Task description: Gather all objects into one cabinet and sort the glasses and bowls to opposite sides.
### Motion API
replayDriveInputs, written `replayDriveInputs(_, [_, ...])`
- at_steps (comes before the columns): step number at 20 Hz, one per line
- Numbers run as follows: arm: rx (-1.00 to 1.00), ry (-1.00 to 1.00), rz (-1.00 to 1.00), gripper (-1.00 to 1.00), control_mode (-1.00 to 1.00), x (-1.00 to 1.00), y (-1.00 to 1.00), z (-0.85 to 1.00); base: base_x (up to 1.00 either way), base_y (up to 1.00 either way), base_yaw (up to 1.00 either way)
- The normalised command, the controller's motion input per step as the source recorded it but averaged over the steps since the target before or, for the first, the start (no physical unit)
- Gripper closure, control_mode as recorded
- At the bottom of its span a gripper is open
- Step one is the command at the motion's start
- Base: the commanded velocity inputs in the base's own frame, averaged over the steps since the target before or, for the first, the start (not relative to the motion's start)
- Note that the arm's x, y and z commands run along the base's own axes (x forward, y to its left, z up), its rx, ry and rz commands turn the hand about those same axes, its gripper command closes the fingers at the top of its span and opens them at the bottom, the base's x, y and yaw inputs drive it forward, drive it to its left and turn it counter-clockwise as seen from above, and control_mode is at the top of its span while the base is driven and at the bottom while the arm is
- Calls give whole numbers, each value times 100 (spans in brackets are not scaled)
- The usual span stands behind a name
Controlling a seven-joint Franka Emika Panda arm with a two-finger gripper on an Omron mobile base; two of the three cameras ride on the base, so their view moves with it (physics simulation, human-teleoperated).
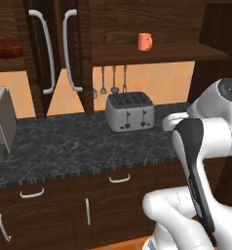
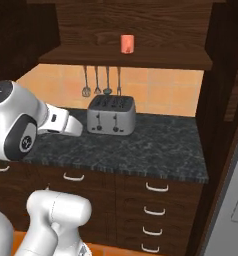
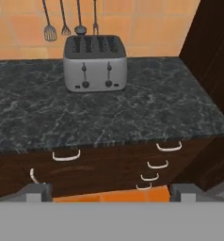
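Cabinet (image 1: 152, 51): dark wood, doors swung open, one wide shelf above the counter (image 1: 79, 141). Toaster (image 1: 129, 112): silver, at the far side of the counter, below the shelf. Bowl (image 1: 6, 47): reddish-brown, on the left neighbouring shelf. Cup (image 1: 145, 41): orange-red, upright on the wide shelf, right of centre. Gripper (image 3: 109, 190): above counter height before the toaster, fingers spread apart, empty. Advice: raise the arm well above the toaster before reaching shelfward.

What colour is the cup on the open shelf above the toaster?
Orange-red; the cup shows best in the left base view.
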Motion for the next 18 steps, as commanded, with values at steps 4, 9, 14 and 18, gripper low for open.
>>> replayDriveInputs(4, [0, 0, 0, -100, 100, 0, 0, 0, 28, -31, 2])
replayDriveInputs(9, [9, -28, 8, -100, -100, 21, -23, 95, 0, 0, 0])
replayDriveInputs(14, [3, -30, 3, -100, -100, 97, -11, 100, 0, 0, 0])
replayDriveInputs(18, [0, -28, 0, -100, -100, 100, 0, 95, 0, 0, 0])
